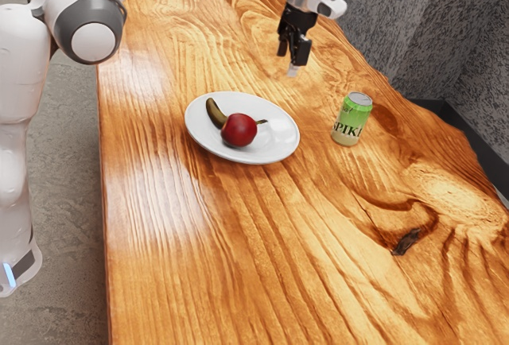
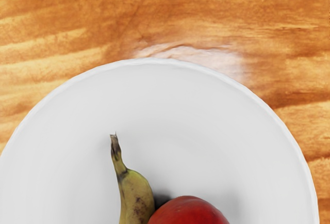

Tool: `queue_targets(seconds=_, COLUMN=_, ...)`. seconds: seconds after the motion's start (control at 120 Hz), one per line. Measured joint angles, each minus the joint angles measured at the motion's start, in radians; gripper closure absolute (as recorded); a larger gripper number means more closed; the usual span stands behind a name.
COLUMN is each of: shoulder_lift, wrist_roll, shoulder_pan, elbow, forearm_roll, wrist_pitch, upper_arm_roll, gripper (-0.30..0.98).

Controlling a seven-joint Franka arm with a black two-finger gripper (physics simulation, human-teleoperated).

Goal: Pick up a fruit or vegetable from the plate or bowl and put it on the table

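White plate (image 1: 277, 145) on wooden table (image 1: 151, 257), bearing a banana (image 1: 214, 113) and, beside it, a red fruit (image 1: 239, 130). The robot's gripper (image 1: 289, 60) hangs raised, fingers spread, nothing between them. Green can (image 1: 352, 119) upright, rightmost. Wrist view: the banana's stem end, partly masked by the fruit in mine, lies exposed.

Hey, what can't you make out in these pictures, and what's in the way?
Banana: exterior view, its middle hidden by the red fruit; wrist view, one end cut off by the lower edge.
Red fruit: wrist view, part cut off by the lower edge.
Plate: wrist view, part cut off by the lower edge.
Can: exterior view, the big word runs out of sight round its side; print above is too small.
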Motion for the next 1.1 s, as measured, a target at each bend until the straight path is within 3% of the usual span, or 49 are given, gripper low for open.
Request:
queue_targets(seconds=0.567, shoulder_lift=-0.027, wrist_roll=0.07, shoulder_pan=0.0, elbow=-0.025, forearm_roll=0.02, wrist_pitch=0.026, upper_arm_roll=-0.001, gripper=0.0)
queue_targets(seconds=0.667, shoulder_lift=-0.033, wrist_roll=0.131, shoulder_pan=-0.001, elbow=-0.072, forearm_roll=0.028, wrist_pitch=-0.004, upper_arm_roll=-0.002, gripper=0.0)
queue_targets(seconds=0.833, shoulder_lift=-0.15, wrist_roll=0.249, shoulder_pan=-0.001, elbow=-0.249, forearm_roll=0.077, wrist_pitch=-0.034, upper_arm_roll=-0.002, gripper=0.0)
queue_targets(seconds=1.1, shoulder_lift=-0.176, wrist_roll=0.414, shoulder_pan=-0.015, elbow=-0.391, forearm_roll=0.14, wrist_pitch=0.082, upper_arm_roll=0.012, gripper=0.0)
